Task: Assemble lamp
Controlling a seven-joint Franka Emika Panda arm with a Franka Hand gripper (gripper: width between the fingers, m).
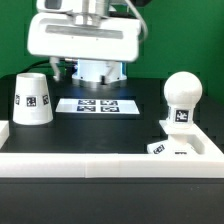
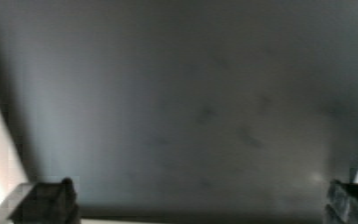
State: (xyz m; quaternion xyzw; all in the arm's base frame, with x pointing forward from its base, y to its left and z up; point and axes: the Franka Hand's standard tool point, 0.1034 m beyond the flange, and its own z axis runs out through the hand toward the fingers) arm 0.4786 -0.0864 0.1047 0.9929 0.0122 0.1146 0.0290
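Observation:
The white cone shade [image 1: 33, 97] stands on the black table at the exterior view's left. The ball bulb [image 1: 183, 92] stands upright on its tagged stem at the right. The small blocky base [image 1: 162, 149] lies right under it, partly hidden by the white wall. My gripper [image 1: 90, 62] hangs high over the back middle, above the marker board, away from all three parts. In the wrist view the gripper [image 2: 201, 200] is open and empty. Its dark fingertips [image 2: 43, 200] show at both lower corners, with only bare table between them.
The marker board [image 1: 97, 104] lies flat at the middle back of the table. A low white wall [image 1: 100, 166] runs along the front and turns back at both sides. The robot's own base stands behind the marker board.

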